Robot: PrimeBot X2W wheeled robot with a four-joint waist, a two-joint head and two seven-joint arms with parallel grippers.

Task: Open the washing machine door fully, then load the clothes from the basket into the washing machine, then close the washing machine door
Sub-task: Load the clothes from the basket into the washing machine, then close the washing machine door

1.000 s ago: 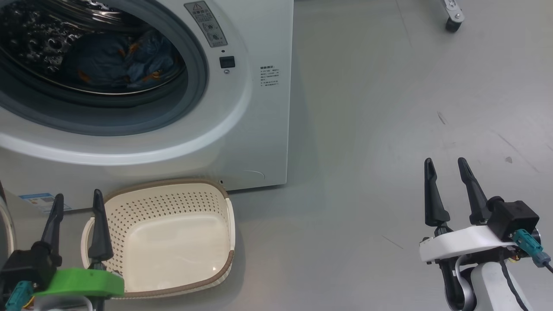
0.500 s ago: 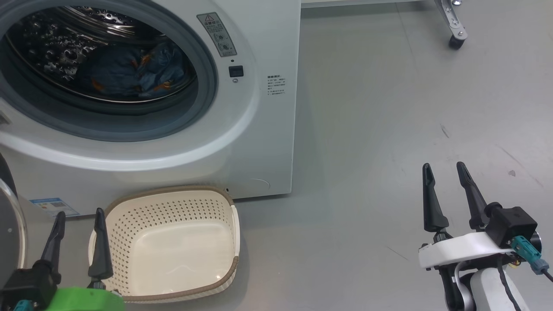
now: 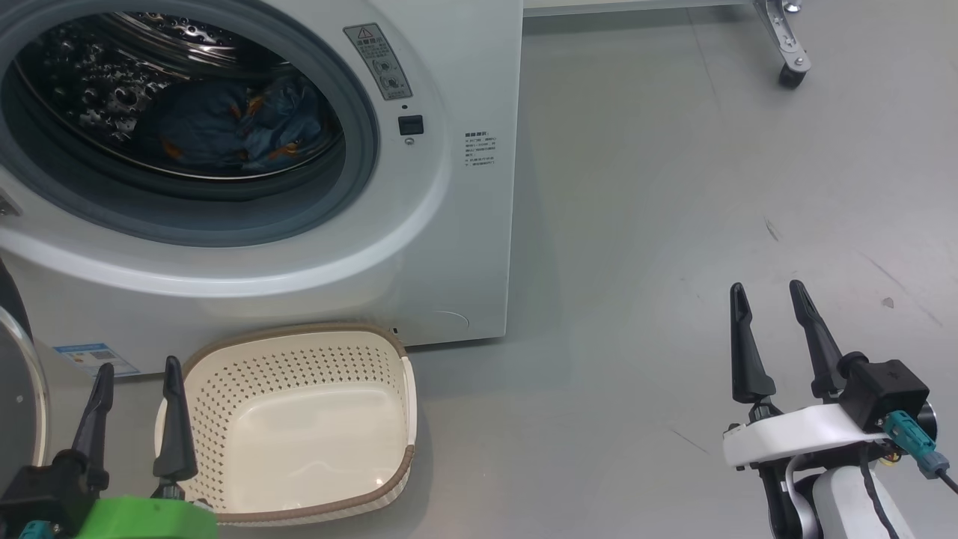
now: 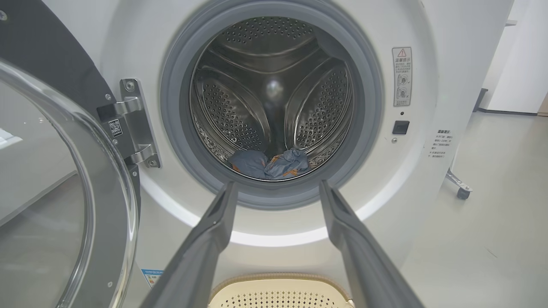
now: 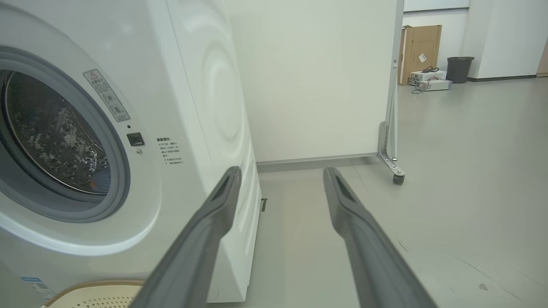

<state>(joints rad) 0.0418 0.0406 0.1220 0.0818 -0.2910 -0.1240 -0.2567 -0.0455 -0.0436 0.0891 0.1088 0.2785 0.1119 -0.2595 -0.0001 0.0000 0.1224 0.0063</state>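
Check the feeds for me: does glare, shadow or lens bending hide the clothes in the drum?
Head view: the clothes sit in shade, dim but readable, with bright glints on the steel drum. Left wrist view: sharp and evenly lit, clothes plain. Right wrist view: the wide lens slightly bows the washing machine corner; the drum interior is dark.

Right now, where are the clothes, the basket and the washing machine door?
clothes (image 4: pixel 269 164), left wrist view: blue bundle inside the drum.
basket (image 3: pixel 299 352), head view: its perforated back wall.
washing machine door (image 4: pixel 51 205), left wrist view: its clear glass bowl.
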